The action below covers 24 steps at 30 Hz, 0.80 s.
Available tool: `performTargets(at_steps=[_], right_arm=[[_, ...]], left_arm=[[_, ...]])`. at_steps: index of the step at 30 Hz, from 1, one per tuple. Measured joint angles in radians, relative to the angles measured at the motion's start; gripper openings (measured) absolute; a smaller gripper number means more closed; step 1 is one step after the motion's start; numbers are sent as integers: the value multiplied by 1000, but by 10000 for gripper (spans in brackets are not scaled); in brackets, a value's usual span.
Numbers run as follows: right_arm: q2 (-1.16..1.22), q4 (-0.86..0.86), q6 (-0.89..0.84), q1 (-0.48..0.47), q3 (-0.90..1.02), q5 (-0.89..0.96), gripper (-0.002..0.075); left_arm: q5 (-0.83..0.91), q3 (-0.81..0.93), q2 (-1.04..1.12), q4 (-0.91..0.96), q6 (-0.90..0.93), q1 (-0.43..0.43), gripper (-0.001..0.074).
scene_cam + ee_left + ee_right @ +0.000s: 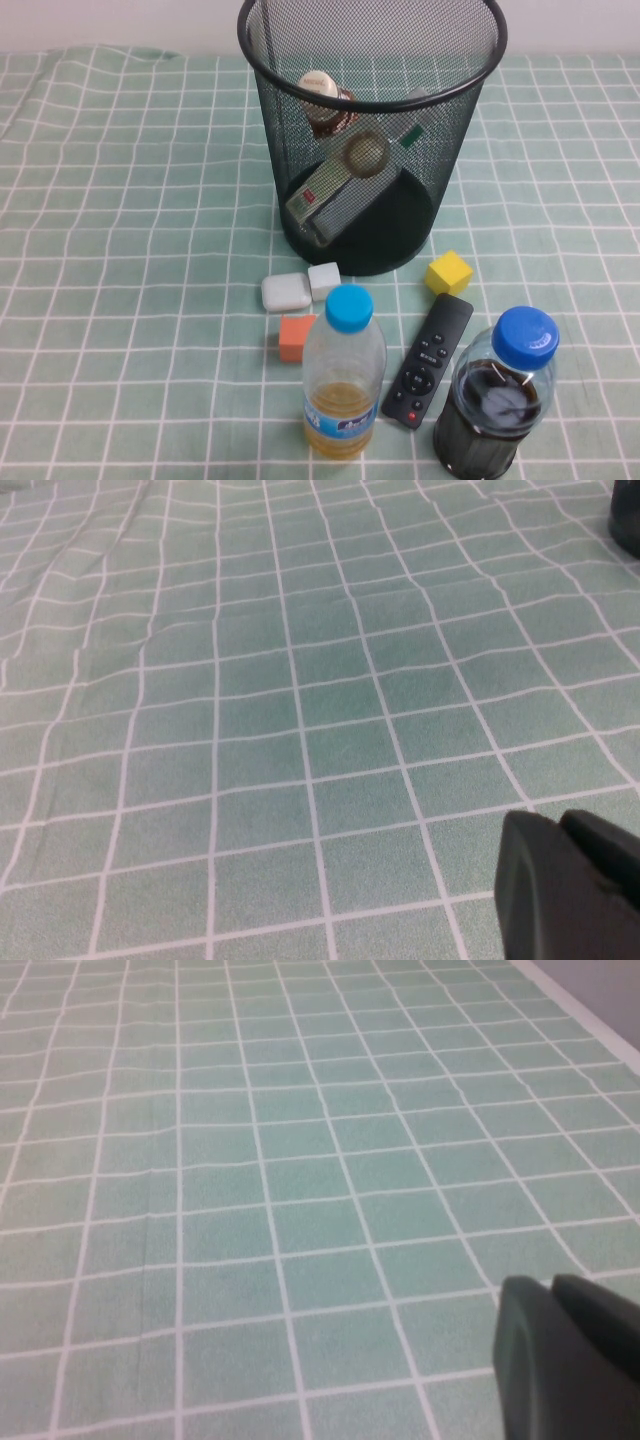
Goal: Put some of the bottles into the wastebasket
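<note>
You have both bottles inside the wastebasket [455,150]: one bottle [345,180] lies tilted against the mesh, and the cream-capped bottle [325,98] sits above it near the rim. In front of the wastebasket on the table [130,250] stand the yellow-liquid bottle [344,375] and dark-liquid bottle [500,395], a remote [428,360] between them. Left gripper [565,885] and right gripper [565,1355] each hover over bare cloth, away from the wastebasket, fingers together.

I see the counter [120,200] under a wrinkled green cloth with white grid lines; a pale wall [120,22] stands behind.
</note>
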Motion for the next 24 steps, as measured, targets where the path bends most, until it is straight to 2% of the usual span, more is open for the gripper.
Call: performTargets(at_steps=[24], right_arm=[[0, -38, -3, 0, 0, -1, -6]], left_arm=[[0, 0, 0, 0, 0, 0, -1]])
